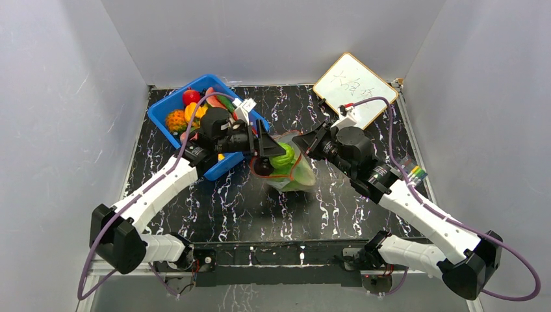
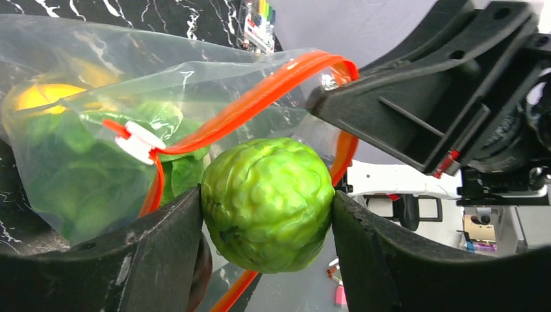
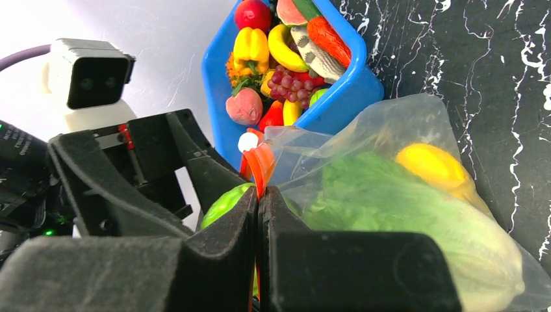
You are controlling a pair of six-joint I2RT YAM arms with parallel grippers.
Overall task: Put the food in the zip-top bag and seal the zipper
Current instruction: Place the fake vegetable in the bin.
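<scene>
One cabbage (image 2: 266,201) tight in left gripper (image 2: 267,224) — beside zipper (image 2: 260,99); right gripper (image 3: 258,218) closed on it

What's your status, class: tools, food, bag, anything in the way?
Left tool gripping green food at zip-top bag mouth. Right tool shut on zipper. Mouth open, nothing blocking.

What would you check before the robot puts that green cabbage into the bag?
1. Green cabbage clamped in left gripper: ok.
2. Right gripper shut on the zipper: ok.
3. Cabbage sits at the mouth of the bag: ok.
4. Mouth wide enough for it: cannot tell.
5. Spare room beside lettuce and yellow fruit: cannot tell.
</scene>
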